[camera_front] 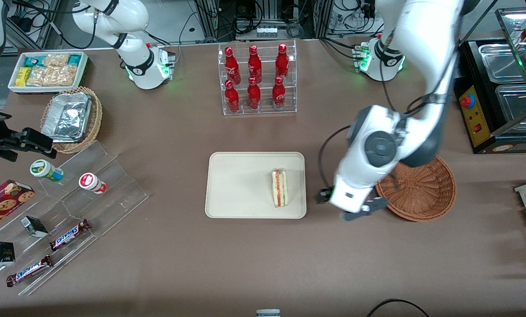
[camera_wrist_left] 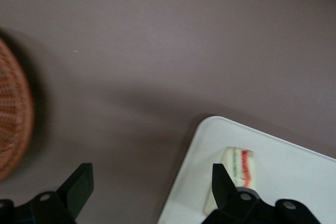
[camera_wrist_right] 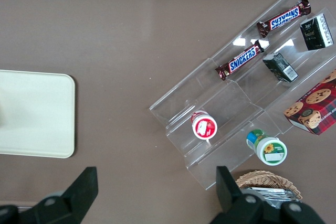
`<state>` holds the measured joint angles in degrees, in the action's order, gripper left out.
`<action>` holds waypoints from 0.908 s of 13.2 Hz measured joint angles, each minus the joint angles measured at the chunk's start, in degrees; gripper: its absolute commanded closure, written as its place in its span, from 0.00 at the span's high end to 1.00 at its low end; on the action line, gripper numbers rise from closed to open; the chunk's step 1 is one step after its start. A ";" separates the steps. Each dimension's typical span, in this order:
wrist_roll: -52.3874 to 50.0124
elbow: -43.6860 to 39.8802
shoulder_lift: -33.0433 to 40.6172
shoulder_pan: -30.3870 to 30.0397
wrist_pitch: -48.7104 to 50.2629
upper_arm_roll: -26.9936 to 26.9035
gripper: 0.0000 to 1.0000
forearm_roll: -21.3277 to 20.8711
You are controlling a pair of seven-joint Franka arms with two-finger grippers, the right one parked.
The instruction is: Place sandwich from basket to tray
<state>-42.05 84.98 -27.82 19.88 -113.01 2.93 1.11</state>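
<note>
The left arm's gripper (camera_front: pixel 353 208) hung over bare brown counter (camera_front: pixel 263 264) between the tray and the basket, its fingers (camera_wrist_left: pixel 79 184) spread wide apart and holding nothing. Toward the parked arm's end from it, the sandwich (camera_front: pixel 279 188) lay on the cream-beige tray (camera_front: pixel 236 185), on the part of the tray nearest the gripper, its red and green filling stripes showing along the cut face; the wrist camera caught it (camera_wrist_left: pixel 237 169) just past one fingertip, clear of contact. The reddish-brown wicker basket (camera_front: pixel 425 193) sat close on the gripper's other flank, partly covered by the arm, with no food visible in it. Farther from the front camera, a clear acrylic rack (camera_front: pixel 257 79) held six red Coca-Cola bottles (camera_front: pixel 254 66). Toward the parked arm's end, a stepped acrylic display (camera_front: pixel 91 193) carried two bars reading SNICKERS (camera_front: pixel 70 234), two small cups with printed lids (camera_front: pixel 47 171), dark little boxes and a red carton picturing chocolate-chip cookies (camera_front: pixel 3 204). A tan wicker basket with foil trays (camera_front: pixel 69 119) and a white bin of snack packets (camera_front: pixel 49 70) lay farther from the front camera than the display.
</note>
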 measured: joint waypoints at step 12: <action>27.29 6.31 21.63 -15.33 16.92 -0.10 1.00 -2.48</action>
<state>-14.76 91.29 -6.19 4.55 -96.08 2.82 -1.38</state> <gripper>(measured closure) 0.000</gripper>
